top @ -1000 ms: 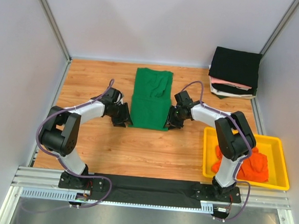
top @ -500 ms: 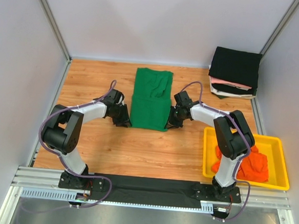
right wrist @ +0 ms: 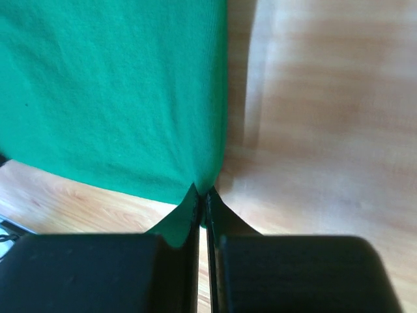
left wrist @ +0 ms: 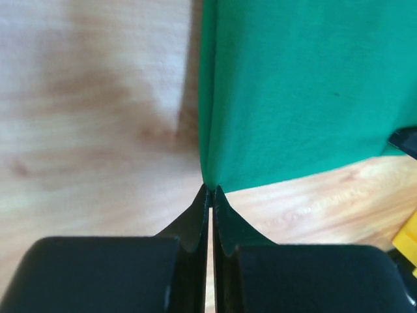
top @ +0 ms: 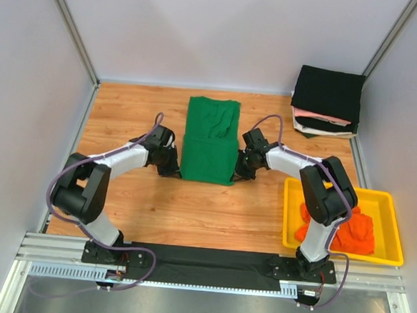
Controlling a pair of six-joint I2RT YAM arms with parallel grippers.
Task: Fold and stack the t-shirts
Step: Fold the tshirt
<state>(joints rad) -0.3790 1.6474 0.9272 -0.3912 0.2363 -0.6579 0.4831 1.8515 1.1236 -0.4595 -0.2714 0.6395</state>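
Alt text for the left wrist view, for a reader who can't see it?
The left gripper, jaws shut, pinches a corner of the green shirt lying on the wooden table; a yellow tray edge shows at right.

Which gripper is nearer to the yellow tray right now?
Right. The right gripper pinches the green t-shirt's near right corner, just left of the yellow tray; the left gripper pinches the near left corner, farther from the tray.

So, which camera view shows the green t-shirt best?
The top external view: the whole green t-shirt lies flat on the table there, in a long strip. The wrist views each show only a near corner of it, pinched between shut jaws.
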